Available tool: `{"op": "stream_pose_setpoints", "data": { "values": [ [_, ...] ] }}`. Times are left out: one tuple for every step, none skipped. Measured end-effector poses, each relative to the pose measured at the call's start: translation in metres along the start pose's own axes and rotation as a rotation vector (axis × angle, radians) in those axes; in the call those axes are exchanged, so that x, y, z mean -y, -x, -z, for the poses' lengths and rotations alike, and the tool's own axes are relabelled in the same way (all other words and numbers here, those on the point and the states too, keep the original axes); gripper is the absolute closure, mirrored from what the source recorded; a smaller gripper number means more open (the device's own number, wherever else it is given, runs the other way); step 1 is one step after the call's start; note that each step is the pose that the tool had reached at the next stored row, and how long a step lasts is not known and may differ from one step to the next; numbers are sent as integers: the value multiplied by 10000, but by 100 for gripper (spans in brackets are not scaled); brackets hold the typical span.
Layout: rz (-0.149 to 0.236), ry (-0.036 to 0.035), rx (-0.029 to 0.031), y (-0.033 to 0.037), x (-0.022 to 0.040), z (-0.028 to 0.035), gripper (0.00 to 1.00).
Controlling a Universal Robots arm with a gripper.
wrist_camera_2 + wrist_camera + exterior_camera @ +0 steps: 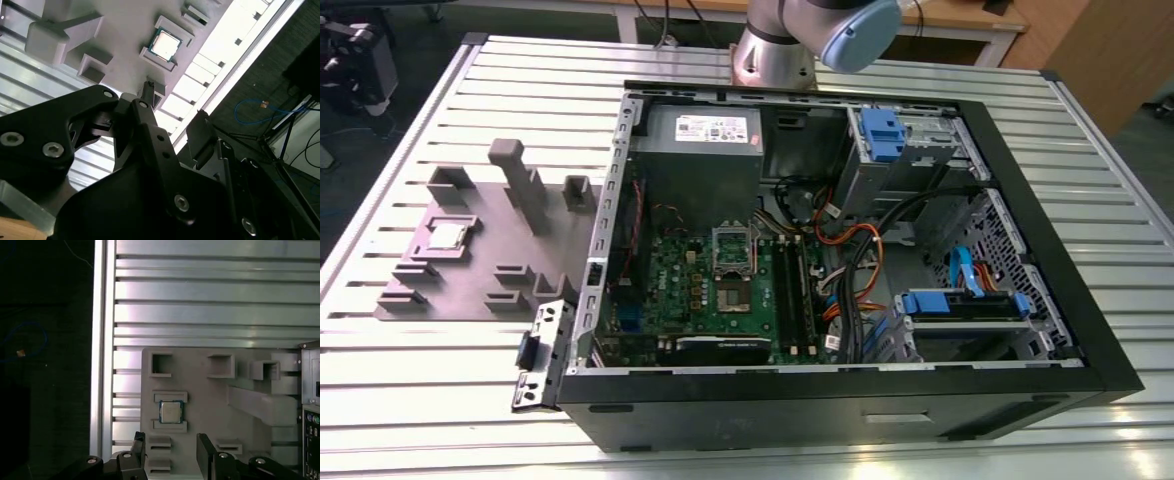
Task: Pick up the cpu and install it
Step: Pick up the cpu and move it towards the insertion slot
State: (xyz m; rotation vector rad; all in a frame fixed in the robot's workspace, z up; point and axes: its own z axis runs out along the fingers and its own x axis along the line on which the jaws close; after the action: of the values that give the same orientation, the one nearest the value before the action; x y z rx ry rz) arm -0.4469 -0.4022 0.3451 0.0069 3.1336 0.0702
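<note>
The cpu (pixel 450 234) is a small square chip with a shiny silver top. It lies flat in a recess of the grey fixture plate (pixel 520 250), at the exterior view's left of the open computer case (pixel 854 400). In the first wrist view my gripper (pixel 171 447) is open, its two black fingers (pixel 139 444) spread apart with nothing between them. It hovers above the plate, a short way off the cpu (pixel 170 412). The second wrist view shows the cpu (pixel 165 46) beyond the fingertips (pixel 148 92).
Inside the case lie a green motherboard (pixel 720 300) with a silver socket frame (pixel 731 245), a grey power supply (pixel 700 135), cable bundles (pixel 854 260) and blue drive brackets (pixel 961 300). The fixture plate carries several raised blocks (pixel 520 180). The ribbed metal table (pixel 400 340) ends near the plate.
</note>
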Motion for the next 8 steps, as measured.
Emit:
{"op": "stream_pose_setpoints", "data": {
  "values": [
    [-1, -1, -29, 4, 1, -14, 47],
    [-2, -1, -39, 5, 1, -25, 47],
    [-3, 0, -40, 5, 1, -27, 47],
    [-3, 0, -41, 6, 1, -27, 47],
    [-2, -8, -40, 6, 1, -28, 47],
    [-2, -15, -40, 6, 1, -28, 47],
    [-2, -15, -40, 6, 1, -28, 47],
    [-2, -15, -40, 6, 1, -28, 47]
  ]
}}
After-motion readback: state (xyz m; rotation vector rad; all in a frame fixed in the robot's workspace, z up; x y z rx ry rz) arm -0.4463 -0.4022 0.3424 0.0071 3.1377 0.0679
